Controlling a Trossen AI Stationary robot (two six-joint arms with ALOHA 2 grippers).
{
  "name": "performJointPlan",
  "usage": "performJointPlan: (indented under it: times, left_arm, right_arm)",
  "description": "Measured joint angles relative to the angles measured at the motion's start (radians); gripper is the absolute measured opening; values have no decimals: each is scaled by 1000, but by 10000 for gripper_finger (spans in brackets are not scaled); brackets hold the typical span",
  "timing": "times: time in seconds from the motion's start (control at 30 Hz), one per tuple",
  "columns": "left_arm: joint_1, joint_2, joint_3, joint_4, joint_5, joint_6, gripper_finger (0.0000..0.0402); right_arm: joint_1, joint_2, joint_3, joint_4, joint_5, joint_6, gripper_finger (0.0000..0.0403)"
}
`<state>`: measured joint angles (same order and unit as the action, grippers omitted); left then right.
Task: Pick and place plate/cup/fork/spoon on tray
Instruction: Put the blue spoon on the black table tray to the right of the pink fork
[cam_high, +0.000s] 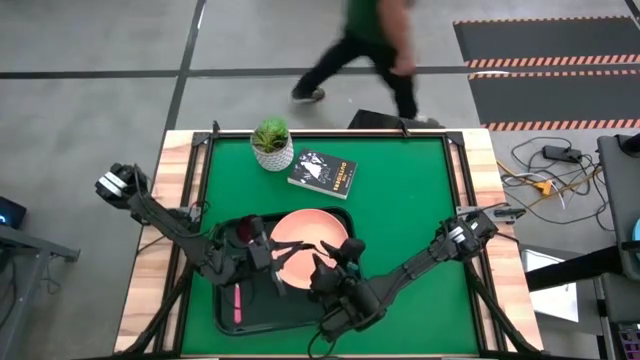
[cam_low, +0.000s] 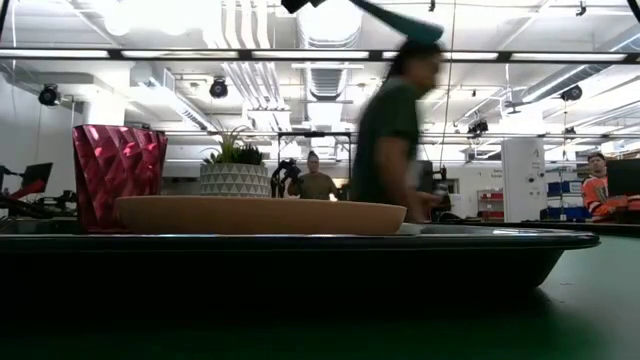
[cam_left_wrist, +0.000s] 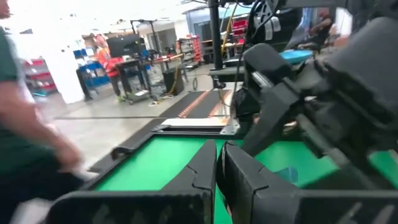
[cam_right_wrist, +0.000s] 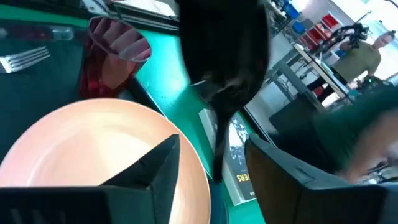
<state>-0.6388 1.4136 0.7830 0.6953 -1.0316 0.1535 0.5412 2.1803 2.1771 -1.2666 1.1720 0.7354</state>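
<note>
High: plate (cam_high: 305, 232), cup (cam_high: 238, 235), fork (cam_high: 237, 300) on tray (cam_high: 275, 312); left gripper (cam_high: 272, 257) at plate's left edge, right gripper (cam_high: 335, 262) at its right edge.
Low: cup (cam_low: 118, 173) left of plate (cam_low: 260, 215).
Left wrist: left gripper (cam_left_wrist: 220, 171) nearly closed, empty.
Right wrist: right gripper (cam_right_wrist: 208, 162) open, empty, plate (cam_right_wrist: 99, 149) right beneath. Spoon not found, so next target's direction unclear.

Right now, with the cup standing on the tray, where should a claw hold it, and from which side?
Grip the cup by its rim, coming from above. It stands upright, mouth open and widening upward, so one finger goes inside, one outside. The plate lies close beside it on the tray, so a sideways approach looks crowded.
</note>
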Motion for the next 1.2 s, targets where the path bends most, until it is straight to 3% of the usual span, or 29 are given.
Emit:
performJointPlan:
  times: [0.33,0.4,0.57,0.7,0.87,1.0,1.2]
  left_arm:
    - [2,-9,-1,-63,-63,36,0]
    - [-7,-8,-2,-87,-60,36,0]
    - [-46,-11,1,-114,-33,50,0]
    - [-77,-22,2,-113,-11,64,0]
    - [-92,-36,2,-111,-10,63,0]
    - [-92,-36,0,-118,-13,71,0]
    - [-92,-36,0,-138,-10,70,0]
  right_arm:
    - [1,-81,21,-11,-183,-131,203]
    - [1,-102,21,-15,-265,-179,203]
    - [-5,-173,14,-22,-599,-302,203]
    - [-5,-211,-29,-18,-682,-335,203]
    - [-4,-301,-206,137,-687,-336,203]
    - [-9,-385,-429,408,-758,-377,203]
    - [-48,-516,-748,844,-763,-405,203]
